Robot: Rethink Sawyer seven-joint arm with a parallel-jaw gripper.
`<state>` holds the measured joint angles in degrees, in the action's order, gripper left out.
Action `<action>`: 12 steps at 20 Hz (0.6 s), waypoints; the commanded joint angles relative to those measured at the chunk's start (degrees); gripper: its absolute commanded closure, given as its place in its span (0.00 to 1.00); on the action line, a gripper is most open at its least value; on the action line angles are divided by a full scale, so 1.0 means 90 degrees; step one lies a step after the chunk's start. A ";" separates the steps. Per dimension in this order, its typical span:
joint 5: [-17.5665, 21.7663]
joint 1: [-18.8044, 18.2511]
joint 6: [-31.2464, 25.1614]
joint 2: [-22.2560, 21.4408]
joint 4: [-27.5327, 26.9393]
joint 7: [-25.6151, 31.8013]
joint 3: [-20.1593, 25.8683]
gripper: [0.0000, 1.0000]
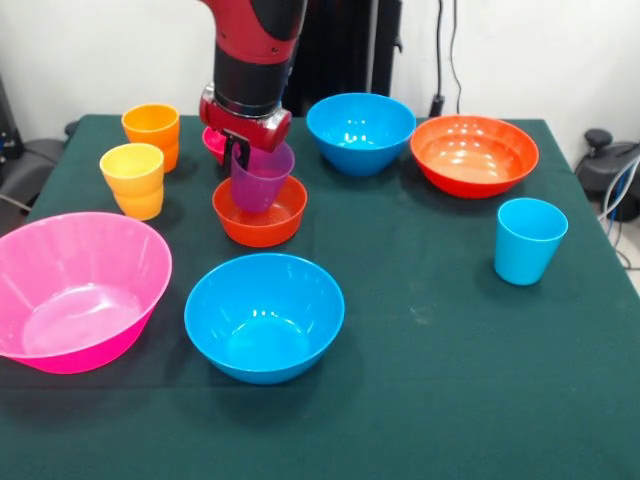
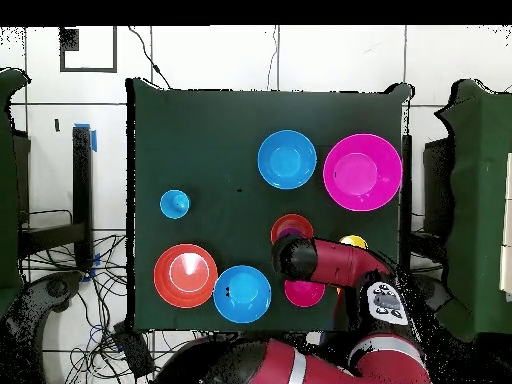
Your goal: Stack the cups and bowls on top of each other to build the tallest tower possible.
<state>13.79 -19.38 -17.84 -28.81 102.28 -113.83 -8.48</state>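
My gripper (image 1: 239, 160) is shut on the far-left rim of the purple cup (image 1: 263, 178). The cup is tilted and hangs inside the small orange-red bowl (image 1: 260, 218); I cannot tell whether it touches the bowl's floor. The small magenta bowl (image 1: 211, 141) stands on the table just behind the gripper, mostly hidden. In the overhead view the arm (image 2: 330, 262) covers the cup, with the orange-red bowl (image 2: 291, 226) at its tip and the magenta bowl (image 2: 304, 293) beside it.
The orange cup (image 1: 152, 128) and yellow cup (image 1: 133, 178) stand left of the gripper. The big pink bowl (image 1: 75, 290) and one blue bowl (image 1: 263, 315) are at the front. A second blue bowl (image 1: 360, 130), the wide orange bowl (image 1: 473, 153) and the light blue cup (image 1: 528, 238) are to the right.
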 commanded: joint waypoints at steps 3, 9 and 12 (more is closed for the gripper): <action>0.0066 -0.0006 0.0281 0.0117 -0.0380 -0.0413 0.0518 1.00; 0.0067 0.0012 0.0435 0.0307 -0.0436 -0.0469 0.0539 1.00; 0.0049 0.0051 0.0566 0.0481 -0.0517 -0.0538 0.0529 1.00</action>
<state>13.78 -19.38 -17.24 -28.47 102.12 -113.83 -8.48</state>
